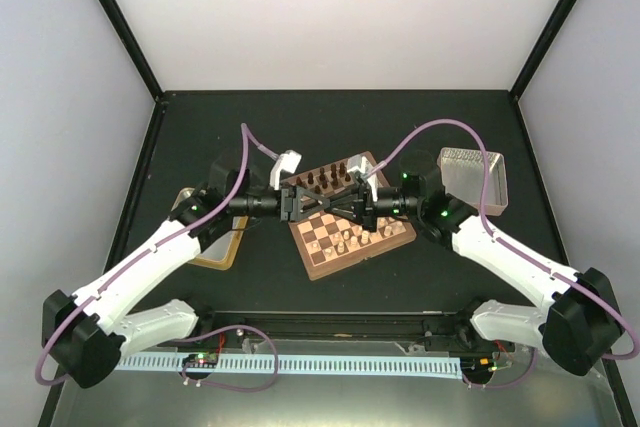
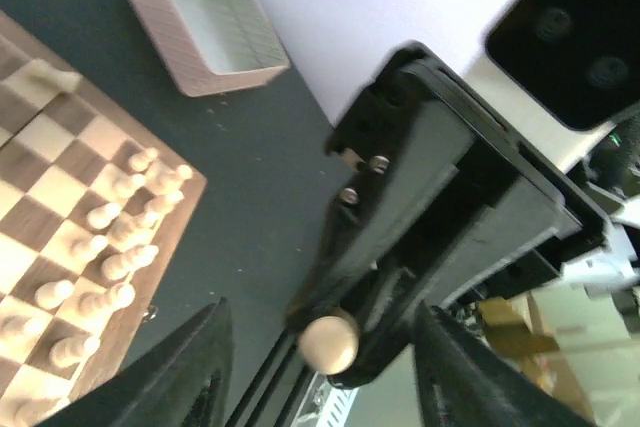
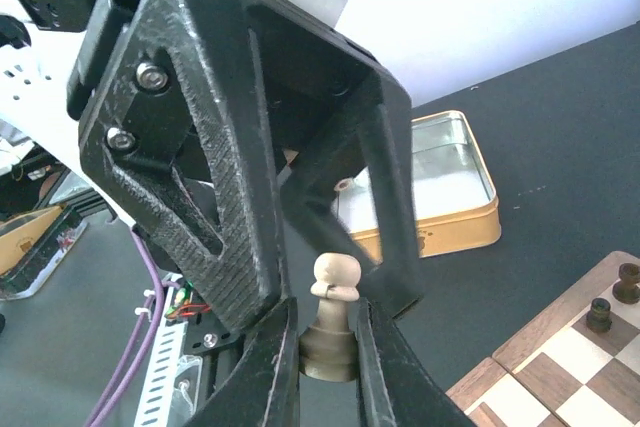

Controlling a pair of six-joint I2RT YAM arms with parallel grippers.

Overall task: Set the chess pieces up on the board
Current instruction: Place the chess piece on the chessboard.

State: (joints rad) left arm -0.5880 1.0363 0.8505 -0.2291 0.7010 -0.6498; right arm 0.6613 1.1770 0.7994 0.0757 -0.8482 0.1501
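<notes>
1. I see a flat black surface (image 1: 200, 127) closed in by white walls (image 1: 330, 17) and black corner posts (image 1: 115, 22).
2. The board (image 1: 330, 259) lies near the middle of the surface, turned at an angle to its edges. It has dark and tan squares inside a brown border.
3. The pawn (image 3: 333, 279) is cream, with a round head, a thin collar and a flared base. It is in the air above the board, where my two arms meet.
4. The right claw (image 3: 325, 322) is clenched on the pawn's base.
5. The left claw (image 2: 320, 312) is released. Its fingers (image 2: 190, 367) stand apart on either side of the pawn's head, and from its own camera they are not touching it.
6. Counts: one board, one pawn in the air and two trays. A gold tin (image 3: 440, 237) sits left of the board and a grey metal tray (image 1: 500, 172) right of it.
7. The cream chess pieces (image 2: 105, 265) stand in two rows along one edge of the board, more than ten, though I cannot count them exactly.
8. Dark chessmen (image 3: 627, 282) stand along the far edge. Two show clearly in the right wrist view.
</notes>
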